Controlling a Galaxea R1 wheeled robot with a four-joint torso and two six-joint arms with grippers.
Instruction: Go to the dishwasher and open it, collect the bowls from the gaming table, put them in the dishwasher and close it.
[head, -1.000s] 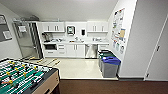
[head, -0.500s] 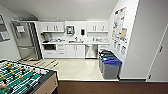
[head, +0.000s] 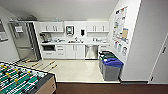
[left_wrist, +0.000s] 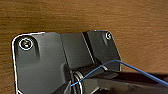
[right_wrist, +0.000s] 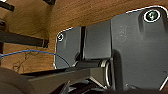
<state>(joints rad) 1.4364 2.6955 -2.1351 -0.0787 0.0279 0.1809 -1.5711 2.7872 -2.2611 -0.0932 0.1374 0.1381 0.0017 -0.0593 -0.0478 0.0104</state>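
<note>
At the centre of the head view, well beyond the pale floor (head: 75, 71), stands the dishwasher (head: 91, 51), shut, the gaming table (head: 22, 81) at lower left; whether either gripper's jaws are released or clenched, I cannot tell.

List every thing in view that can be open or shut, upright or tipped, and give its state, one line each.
dishwasher: door shut, set under the counter.
fridge: doors shut.
upper cabinets: doors shut.
lower cabinets: doors shut.
blue-lidded bin: upright, lid down.
green-lidded bin: upright, lid down.
football table: standing; no bowls can be made out on the part in view.
</note>
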